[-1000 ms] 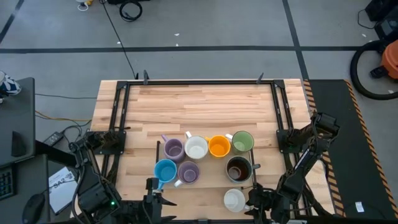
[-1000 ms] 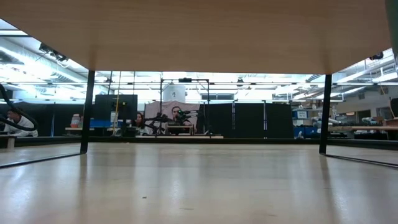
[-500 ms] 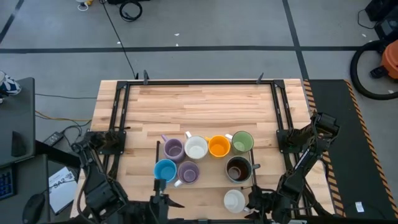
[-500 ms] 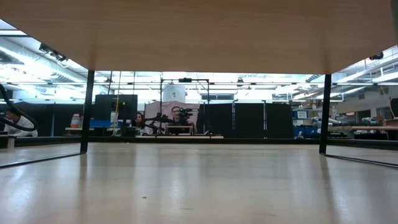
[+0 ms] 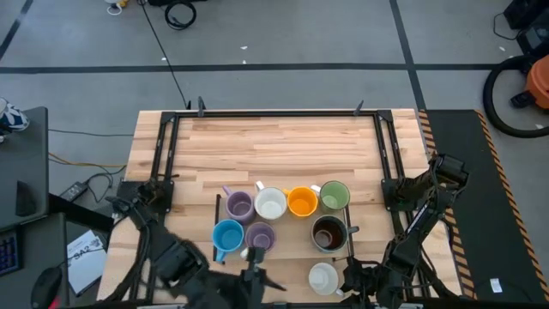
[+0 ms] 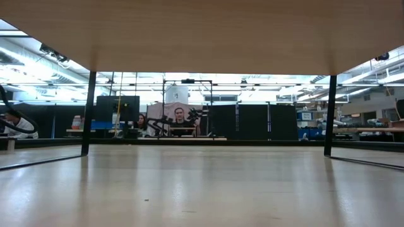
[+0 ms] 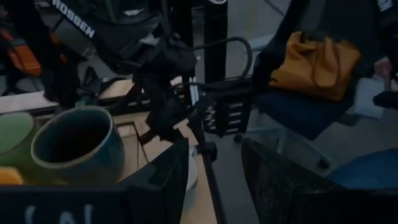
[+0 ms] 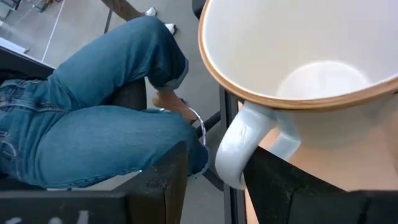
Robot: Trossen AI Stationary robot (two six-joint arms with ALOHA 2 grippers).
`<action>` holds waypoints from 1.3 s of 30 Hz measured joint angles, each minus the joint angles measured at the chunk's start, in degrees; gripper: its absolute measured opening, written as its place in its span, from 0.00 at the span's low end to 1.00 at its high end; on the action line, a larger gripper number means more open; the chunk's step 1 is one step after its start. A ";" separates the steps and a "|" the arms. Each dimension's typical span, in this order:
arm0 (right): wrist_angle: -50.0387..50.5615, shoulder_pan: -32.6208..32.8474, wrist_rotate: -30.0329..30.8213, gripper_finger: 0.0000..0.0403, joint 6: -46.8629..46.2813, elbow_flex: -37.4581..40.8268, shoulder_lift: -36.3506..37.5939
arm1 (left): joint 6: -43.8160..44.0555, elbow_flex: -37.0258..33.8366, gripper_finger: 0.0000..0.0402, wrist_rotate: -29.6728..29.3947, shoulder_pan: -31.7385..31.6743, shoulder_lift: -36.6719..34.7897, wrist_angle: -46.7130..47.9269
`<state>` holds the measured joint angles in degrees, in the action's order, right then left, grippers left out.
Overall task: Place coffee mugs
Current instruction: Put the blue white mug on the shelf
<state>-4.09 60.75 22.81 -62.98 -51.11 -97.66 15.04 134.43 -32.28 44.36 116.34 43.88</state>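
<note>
On the near half of the bench, you have eight mugs clustered together. A far row runs left to right — lavender mug, white mug, orange mug, green mug. Nearer sit the blue mug, a second lavender mug and the brown mug. The second white mug stands alone at the near edge, right of centre.

Your left gripper is high above the near edge, well above the mugs, its fingers parted around nothing. Your right gripper is beside the near white mug — fingers spread either side of its handle, not clamped on it.
</note>
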 joint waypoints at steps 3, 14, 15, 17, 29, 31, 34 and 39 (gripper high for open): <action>0.38 0.24 -0.18 0.39 0.07 0.00 1.06 | -0.45 0.02 0.39 4.08 -2.67 0.50 -1.56; 9.05 0.46 1.50 0.39 0.07 -0.09 6.16 | -2.86 -0.02 0.39 16.23 -9.75 4.86 -4.58; 9.49 0.45 2.28 0.39 0.13 -0.09 6.10 | -2.85 -0.02 0.39 16.39 -9.95 5.14 -4.62; 10.76 0.27 4.02 0.39 0.04 -0.09 6.05 | -2.87 0.00 0.39 16.73 -10.17 5.57 -4.92; 12.77 -1.67 6.01 0.39 -0.40 -0.09 4.96 | -2.63 0.02 0.39 17.12 -9.77 6.47 -5.05; 12.61 -1.84 6.29 0.39 -1.39 -0.09 4.96 | -2.61 0.02 0.39 17.11 -9.68 6.45 -4.94; 11.67 -1.97 7.37 0.39 -1.76 -0.07 4.94 | -2.61 0.02 0.39 17.11 -9.68 6.45 -4.64; 9.79 -2.10 7.80 0.39 -2.03 0.02 4.94 | -2.61 0.02 0.39 17.11 -9.64 6.45 -4.77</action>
<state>5.70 58.65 30.61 -65.01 -51.09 -92.73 12.43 134.45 -15.18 34.72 122.78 39.11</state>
